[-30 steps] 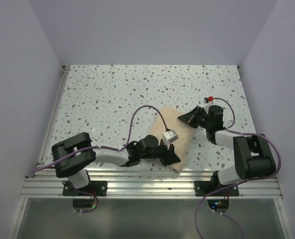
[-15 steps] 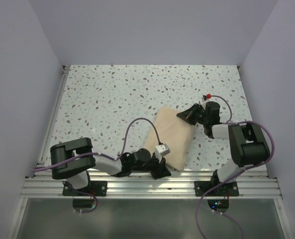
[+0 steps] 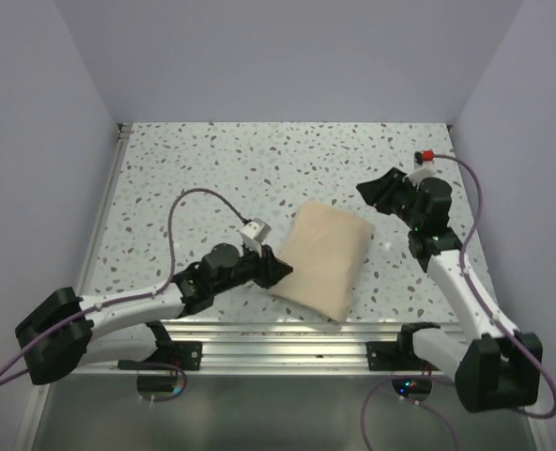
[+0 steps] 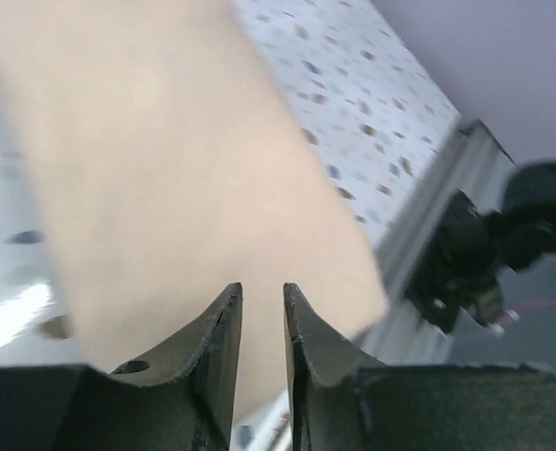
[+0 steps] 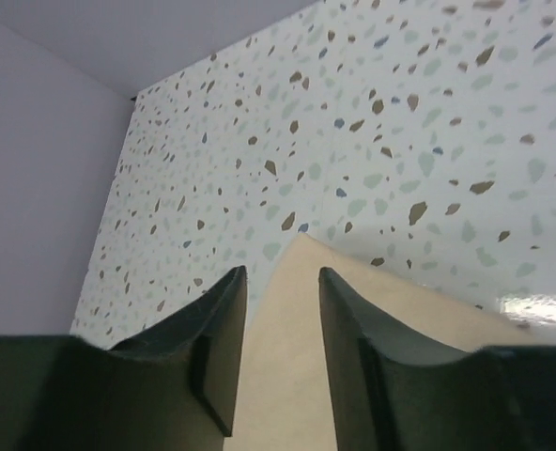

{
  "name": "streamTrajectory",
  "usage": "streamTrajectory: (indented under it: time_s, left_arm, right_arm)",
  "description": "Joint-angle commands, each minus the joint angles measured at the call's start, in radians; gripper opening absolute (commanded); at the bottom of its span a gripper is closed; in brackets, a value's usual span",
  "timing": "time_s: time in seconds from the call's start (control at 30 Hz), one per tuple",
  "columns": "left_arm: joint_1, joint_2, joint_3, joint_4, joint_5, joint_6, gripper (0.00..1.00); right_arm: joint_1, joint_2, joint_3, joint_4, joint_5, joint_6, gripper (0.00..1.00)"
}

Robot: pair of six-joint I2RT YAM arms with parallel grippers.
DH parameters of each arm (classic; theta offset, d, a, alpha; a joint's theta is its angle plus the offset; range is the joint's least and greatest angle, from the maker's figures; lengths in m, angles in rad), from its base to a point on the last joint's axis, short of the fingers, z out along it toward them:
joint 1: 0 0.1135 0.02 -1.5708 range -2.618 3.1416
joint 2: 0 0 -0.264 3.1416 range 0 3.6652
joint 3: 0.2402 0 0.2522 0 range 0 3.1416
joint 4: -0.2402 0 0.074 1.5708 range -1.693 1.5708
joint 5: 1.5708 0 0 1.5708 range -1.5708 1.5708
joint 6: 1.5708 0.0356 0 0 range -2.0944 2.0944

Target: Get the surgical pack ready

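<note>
- Tan surgical pack (image 3: pixel 320 258) lies bundled on the desk (image 3: pixel 212 169), its wrapping apparently done.
- Left hand (image 3: pixel 280 271), narrowly parted and empty, sits just beside the pack's left edge, drawing back from it.
- Right hand (image 3: pixel 367 193), open and empty, hovers beyond the pack's far-right corner.

The left claw (image 4: pixel 262 287) holds its two dark fingers (image 4: pixel 223 329) a narrow gap apart, with nothing between them. Just beyond the tips the tan cloth bundle (image 4: pixel 184 169) lies on the speckled table (image 4: pixel 353 103). A metal rail (image 4: pixel 428 216) edges the table at right.
</note>
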Motion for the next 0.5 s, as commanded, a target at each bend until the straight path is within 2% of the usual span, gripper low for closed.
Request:
streamTrajectory:
  time_s: [0.0, 0.03, 0.13, 0.23, 0.33, 0.37, 0.4, 0.43, 0.47]
  left_arm:
    - [0.150, -0.133, -0.025, -0.171, -0.045, 0.022, 0.31]
    - [0.203, -0.161, -0.017, -0.206, -0.059, 0.030, 0.32]
    - [0.295, -0.241, 0.020, -0.349, -0.183, 0.037, 0.40]
    - [0.386, -0.276, 0.066, -0.508, -0.263, 0.042, 0.46]
    - [0.454, -0.318, 0.064, -0.572, -0.330, 0.024, 0.57]
    - [0.472, -0.348, 0.057, -0.579, -0.340, 0.007, 0.71]
    - [0.515, -0.365, 0.045, -0.586, -0.332, -0.015, 0.77]
    - [0.536, -0.382, 0.009, -0.564, -0.312, -0.033, 0.81]
    - [0.555, -0.411, -0.011, -0.551, -0.276, -0.036, 0.89]
  right_arm:
    - [-0.002, -0.221, -0.014, -0.236, 0.154, -0.158, 0.44]
    - [-0.002, -0.260, -0.026, -0.267, 0.226, -0.181, 0.48]
    - [-0.002, -0.396, -0.056, -0.341, 0.295, -0.217, 0.66]
    - [-0.002, -0.496, -0.101, -0.367, 0.380, -0.267, 0.75]
    - [0.000, -0.593, -0.148, -0.373, 0.420, -0.282, 0.77]
    - [-0.002, -0.619, -0.162, -0.370, 0.431, -0.279, 0.82]
    - [-0.002, -0.639, -0.188, -0.370, 0.452, -0.258, 0.87]
    - [-0.002, -0.676, -0.198, -0.376, 0.466, -0.256, 0.89]
    - [-0.002, -0.690, -0.205, -0.384, 0.475, -0.262, 0.89]
